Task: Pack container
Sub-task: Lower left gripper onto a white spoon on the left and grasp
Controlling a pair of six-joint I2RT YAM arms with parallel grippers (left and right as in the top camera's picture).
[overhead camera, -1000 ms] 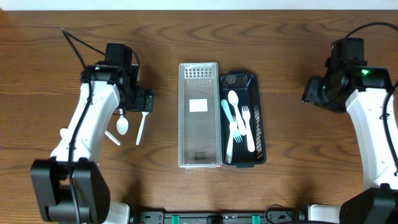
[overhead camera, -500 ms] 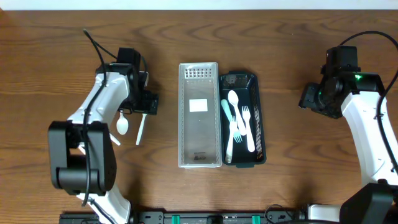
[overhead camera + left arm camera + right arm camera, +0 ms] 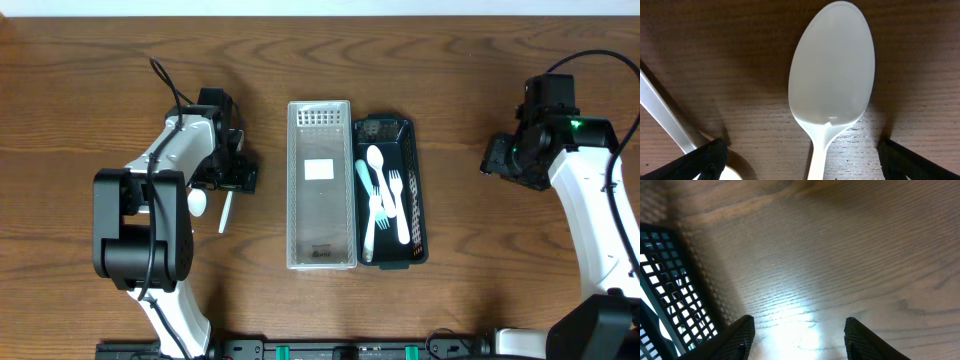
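Dark wood-grain table, left fingers wide apart over a white spoon, right fingers apart, empty

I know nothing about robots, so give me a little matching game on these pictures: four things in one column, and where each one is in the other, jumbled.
Things:
1. clear container
2. black basket
3. loose white spoon
4. right hand

Places:
A. flat on the table, between the left hand's open fingers
B. over bare wood, nothing between its fingers
C. holds the cutlery
D. mid-table, no cutlery inside

Pairs: 1-D, 2-C, 3-A, 4-B
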